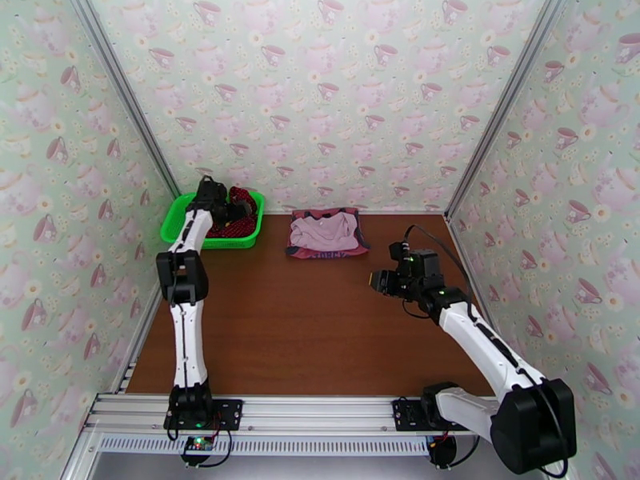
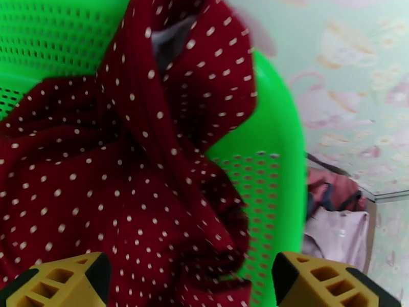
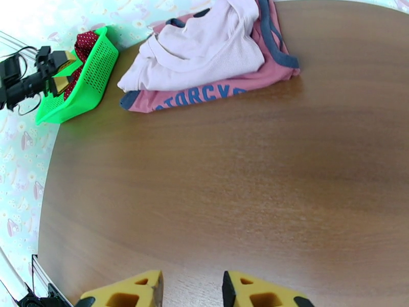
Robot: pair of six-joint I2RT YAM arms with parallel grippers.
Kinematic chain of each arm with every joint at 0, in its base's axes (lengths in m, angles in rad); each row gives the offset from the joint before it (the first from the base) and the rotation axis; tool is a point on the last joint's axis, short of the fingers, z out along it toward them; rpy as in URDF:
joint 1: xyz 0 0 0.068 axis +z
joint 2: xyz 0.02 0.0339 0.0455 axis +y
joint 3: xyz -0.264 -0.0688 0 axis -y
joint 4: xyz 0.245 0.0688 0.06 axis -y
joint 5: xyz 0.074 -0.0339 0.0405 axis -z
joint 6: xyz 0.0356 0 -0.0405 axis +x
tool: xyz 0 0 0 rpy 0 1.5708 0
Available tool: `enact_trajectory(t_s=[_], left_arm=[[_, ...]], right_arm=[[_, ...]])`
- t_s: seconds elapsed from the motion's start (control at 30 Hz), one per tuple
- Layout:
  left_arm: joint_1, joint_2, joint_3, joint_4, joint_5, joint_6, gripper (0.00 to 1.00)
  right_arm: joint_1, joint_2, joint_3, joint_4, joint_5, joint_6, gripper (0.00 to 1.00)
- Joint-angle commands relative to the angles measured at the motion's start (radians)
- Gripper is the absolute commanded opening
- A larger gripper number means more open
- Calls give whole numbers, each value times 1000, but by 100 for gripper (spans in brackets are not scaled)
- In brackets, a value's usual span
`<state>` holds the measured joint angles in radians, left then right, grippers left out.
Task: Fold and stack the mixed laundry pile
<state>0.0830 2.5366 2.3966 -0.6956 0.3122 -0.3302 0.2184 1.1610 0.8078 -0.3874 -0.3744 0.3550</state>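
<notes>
Our left hand (image 2: 191, 285) hangs with its fingers spread wide over the dark-red white-dotted cloth (image 2: 117, 200). That cloth's crumpled in the perforated green plastic basket (image 2: 278, 149) at the far left corner of the wood-grain counter (image 3: 230, 190). The right hand (image 3: 192, 290) is parted with nothing in it, above bare counter. Near the back wall the soft pale mauve-pink piece (image 3: 204, 47) lies folded on the dusty-red tank top (image 3: 255, 83), whose blue chest letters read roughly "TORCY". There's loads of open room in between.
</notes>
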Motion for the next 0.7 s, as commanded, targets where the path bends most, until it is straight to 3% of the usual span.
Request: enact_trajectory(t_s=[0.0, 0.33, 0.5, 0.57, 0.63, 0.67], left_arm=[[-7, 36, 86, -25, -66, -10, 81], [-29, 101, 93, 74, -100, -18, 68], [-40, 115, 93, 126, -96, -34, 53], [-42, 120, 98, 141, -99, -41, 37], [-43, 118, 102, 144, -99, -44, 6], [-42, 112, 102, 142, -103, -42, 0]], right_arm=[[2, -1, -14, -30, -3, -8, 37], [2, 56, -1, -38, -7, -17, 37], [1, 87, 4, -28, -17, -14, 37], [2, 97, 4, -23, -20, -14, 37], [2, 108, 5, -17, -25, -13, 37], [2, 112, 7, -16, -27, -13, 36]])
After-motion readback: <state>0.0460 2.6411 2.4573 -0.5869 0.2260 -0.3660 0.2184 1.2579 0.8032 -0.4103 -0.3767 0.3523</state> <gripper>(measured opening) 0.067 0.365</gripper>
